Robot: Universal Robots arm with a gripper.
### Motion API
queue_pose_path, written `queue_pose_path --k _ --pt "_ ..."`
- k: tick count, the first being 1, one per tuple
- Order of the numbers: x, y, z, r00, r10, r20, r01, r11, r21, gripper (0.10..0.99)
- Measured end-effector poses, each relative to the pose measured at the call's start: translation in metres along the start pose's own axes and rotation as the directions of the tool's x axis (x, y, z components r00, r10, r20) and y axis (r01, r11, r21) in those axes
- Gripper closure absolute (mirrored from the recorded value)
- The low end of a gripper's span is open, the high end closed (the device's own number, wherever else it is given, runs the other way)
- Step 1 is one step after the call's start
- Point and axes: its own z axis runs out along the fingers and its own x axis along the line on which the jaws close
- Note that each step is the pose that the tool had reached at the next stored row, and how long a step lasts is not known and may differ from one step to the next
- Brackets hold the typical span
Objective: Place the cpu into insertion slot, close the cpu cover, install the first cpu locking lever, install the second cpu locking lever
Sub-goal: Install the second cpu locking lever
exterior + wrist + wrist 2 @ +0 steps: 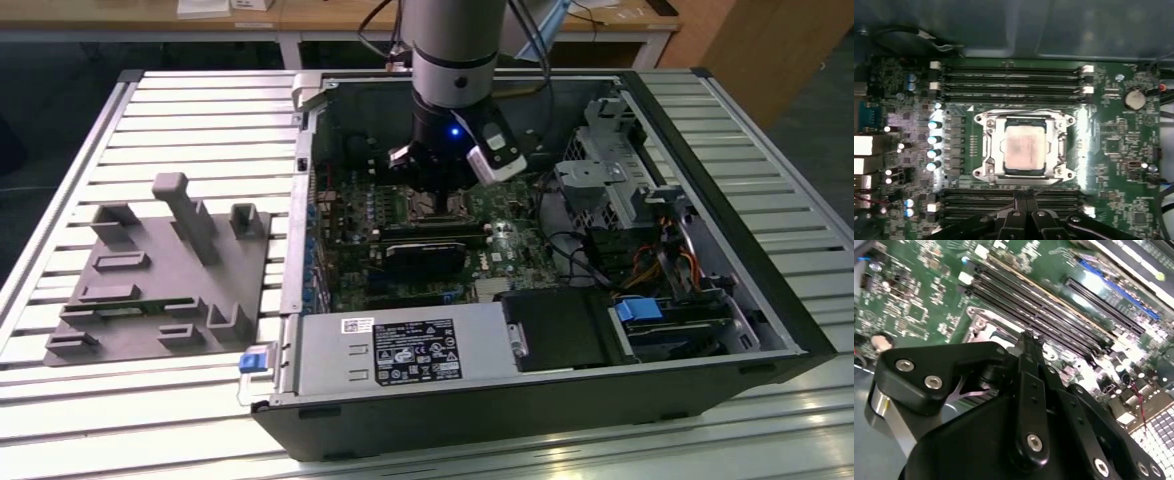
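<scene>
In the first wrist view the cpu [1025, 148], a dull silver square, lies flat in the insertion slot [1024, 121], of which only a dark edge shows. The silver cpu cover [988, 150] lies down around the chip. Thin metal lever rods run along two opposite sides of the frame [1029, 111] [1040, 183]; whether they are hooked I cannot tell. My gripper [1024, 194] is shut with nothing in it, its tips just beside the frame's lever side. The second wrist view has the gripper [1026, 336] hovering at the frame's corner [979, 322]. From outside, the gripper [434, 195] is low over the motherboard.
Long black memory slots [1009, 75] [1004, 200] flank the socket on both sides. Inside the open case sit a black block [427, 255], a power supply [400, 350] and a drive cage [614, 180]. A grey fixture [160, 270] stands on the exterior view's left.
</scene>
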Motion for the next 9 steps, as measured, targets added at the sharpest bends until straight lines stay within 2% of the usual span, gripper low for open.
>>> queue_pose_path --k 4,9 --pt "0.0085 -0.0003 0.0045 1.0000 0.000 0.0000 0.000 1.0000 0.000 0.980" --pt "0.0122 -0.0008 0.0133 1.0000 0.000 -0.0006 0.000 1.0000 0.000 0.980"
